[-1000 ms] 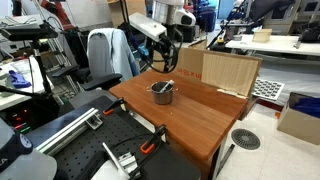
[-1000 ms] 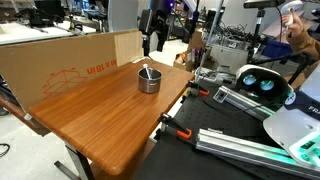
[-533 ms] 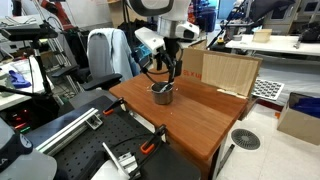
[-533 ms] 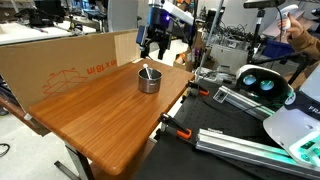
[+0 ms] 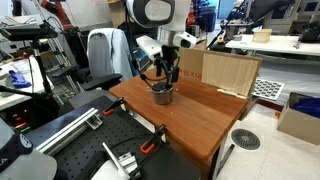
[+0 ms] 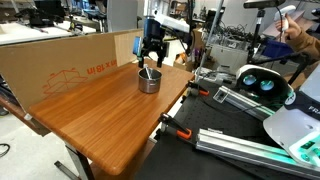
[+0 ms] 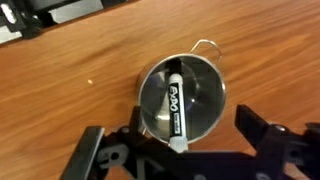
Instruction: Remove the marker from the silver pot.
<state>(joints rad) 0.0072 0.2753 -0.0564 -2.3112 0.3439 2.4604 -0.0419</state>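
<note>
- Claw (image 7: 170,130) hangs straight above the pot, jaws spread wide and holding nothing. In the wrist view one dark finger (image 7: 88,155) shows at the lower left and its partner at the lower right, each outside the pot's rim.
- In both exterior views the claw (image 5: 166,76) (image 6: 150,58) points down, just over the pot's mouth. I cannot tell whether the tips have reached the rim.
- Wooden table (image 5: 205,118) (image 6: 90,110) carries the pot near one end of its top. The wood grain fills the background of the wrist view.
- Cardboard sheet (image 6: 60,62) stands upright along one long side of the table, near the pot but apart from it.
- Pot (image 7: 205,92) is round, shiny and silver, with a thin wire handle (image 7: 207,45) sticking out at the upper right. It stands upright on the wood (image 5: 162,95) (image 6: 148,81).
- Marker (image 7: 175,105) lies inside the pot: white, with a black label. It runs from the far side of the pot's inside up to the rim on the claw's side. That raised end sits between the two fingers, touching neither.
</note>
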